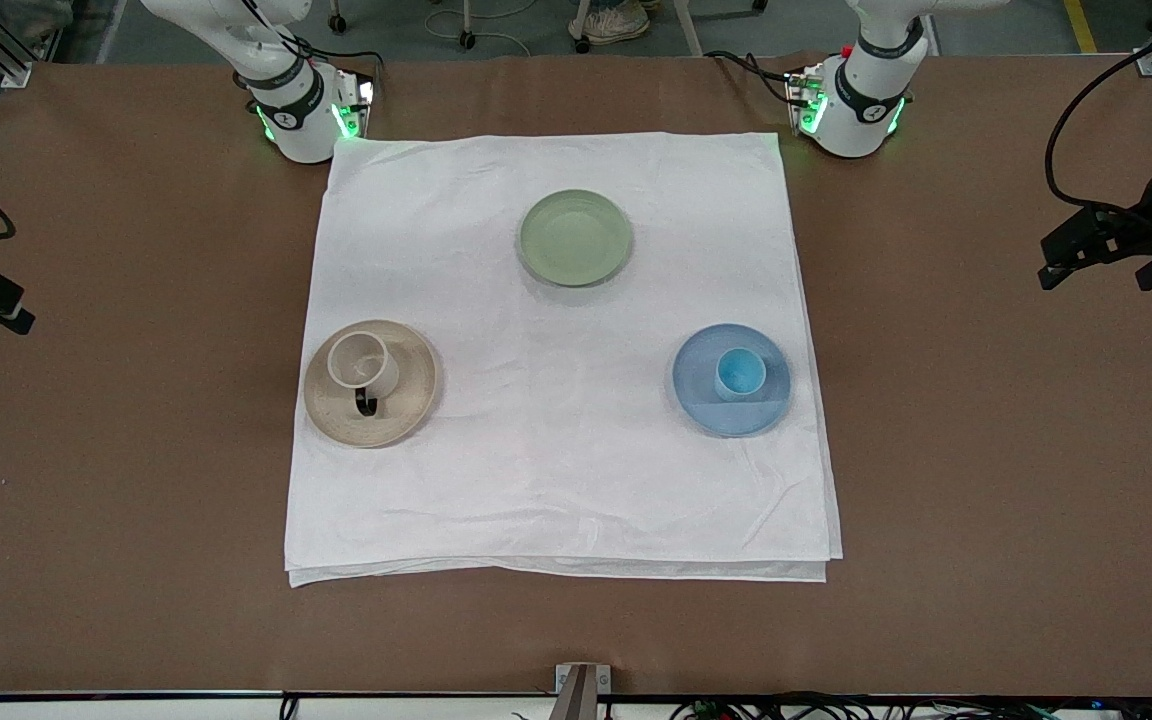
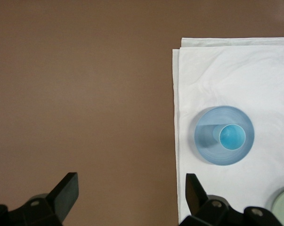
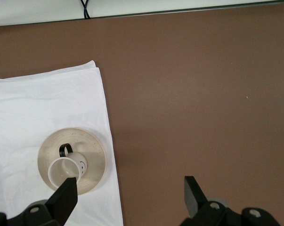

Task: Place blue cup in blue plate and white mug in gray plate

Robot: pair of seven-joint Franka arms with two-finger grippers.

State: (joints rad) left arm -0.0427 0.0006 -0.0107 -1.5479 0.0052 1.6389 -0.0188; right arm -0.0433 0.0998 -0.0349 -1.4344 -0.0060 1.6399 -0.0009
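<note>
The blue cup [image 1: 739,373] stands in the blue plate [image 1: 698,400]; the white mug [image 1: 363,362] stands in the gray plate [image 1: 411,405]. Both placements appear complete. Keep the left gripper [image 2: 132,193] and right gripper [image 3: 131,194] spread wide, empty, clear of the white cloth [image 1: 556,440].

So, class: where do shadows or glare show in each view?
Front view: soft shadows beside the gray plate and blue plate; green glow at both arm bases. Left wrist view: a shadow band crosses the blue plate beside the blue cup. Right wrist view: even light, no glare.
</note>
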